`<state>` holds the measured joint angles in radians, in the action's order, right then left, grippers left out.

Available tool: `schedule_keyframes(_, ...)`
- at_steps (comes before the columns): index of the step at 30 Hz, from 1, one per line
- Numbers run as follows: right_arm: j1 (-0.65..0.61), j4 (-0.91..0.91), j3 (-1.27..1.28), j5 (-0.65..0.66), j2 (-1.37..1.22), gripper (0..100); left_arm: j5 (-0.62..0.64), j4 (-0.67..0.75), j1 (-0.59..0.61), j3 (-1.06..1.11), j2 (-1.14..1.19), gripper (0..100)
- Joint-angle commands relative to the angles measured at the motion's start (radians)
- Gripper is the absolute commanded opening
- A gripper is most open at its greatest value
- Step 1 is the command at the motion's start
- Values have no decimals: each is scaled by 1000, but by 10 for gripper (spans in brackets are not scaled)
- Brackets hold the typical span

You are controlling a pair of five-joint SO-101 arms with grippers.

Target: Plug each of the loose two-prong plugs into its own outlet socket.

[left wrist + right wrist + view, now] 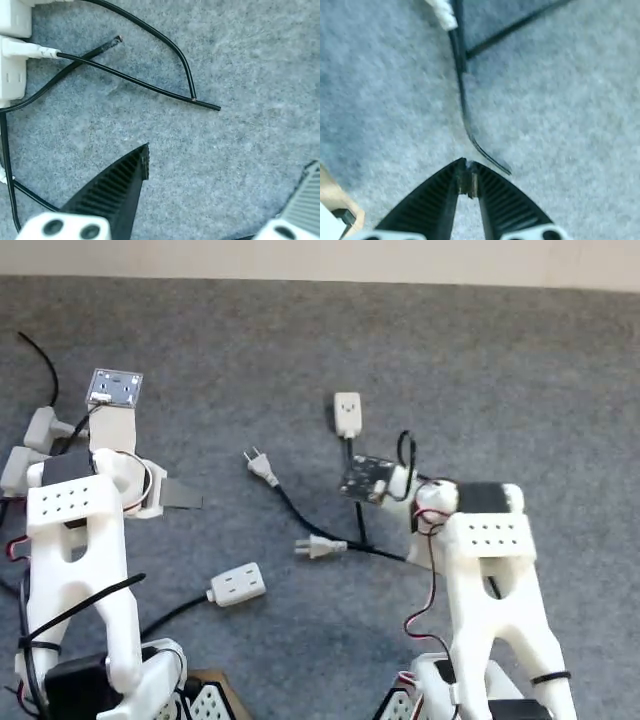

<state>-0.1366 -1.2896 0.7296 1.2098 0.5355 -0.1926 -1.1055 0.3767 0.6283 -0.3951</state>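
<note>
Grey worktop [500, 360]: the left end effector [227, 160] was spread wide, empty; the right end effector [468, 175] was closed, seemingly empty; crossed cords [290, 508] could be snagged, plugs [262, 468] dragged askew.

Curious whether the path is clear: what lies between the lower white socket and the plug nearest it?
Nothing but bare carpet; the high view shows the stretch from socket to plug free of cords.

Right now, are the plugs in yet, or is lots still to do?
Two plugs are in at the left, but the upper plug and the lower plug lie loose on the carpet. Nothing is in hand: the left gripper is open, the right gripper shut and empty. Both need plugging in.
</note>
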Motion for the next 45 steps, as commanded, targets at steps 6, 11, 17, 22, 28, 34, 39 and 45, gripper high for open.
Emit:
schedule_keyframes(6, -84, 31, -19, -37, -114, 5, 64, -2, -51, -4, -1, 436)
schedule_keyframes(11, -272, 156, -25, -203, -254, 10, 43, 0, 2, 7, -1, 436)
schedule_keyframes(17, -444, 170, -137, -295, -377, 117, -114, 161, 231, 82, -1, 436)
schedule_keyframes(22, -470, 168, -255, -304, -475, 202, -235, 253, 351, 160, -1, 436)
schedule_keyframes(28, -466, 170, -292, -299, -562, 202, -292, 377, 394, 278, -1, 436)
schedule_keyframes(34, -464, 217, -298, -298, -625, 202, -299, 388, 398, 305, -1, 436)
schedule_keyframes(39, -464, 272, -298, -305, -664, 76, -311, 387, 398, 305, -1, 436)
schedule_keyframes(45, -464, 272, -298, -305, -664, 3, -308, 387, 394, 305, -1, 436)
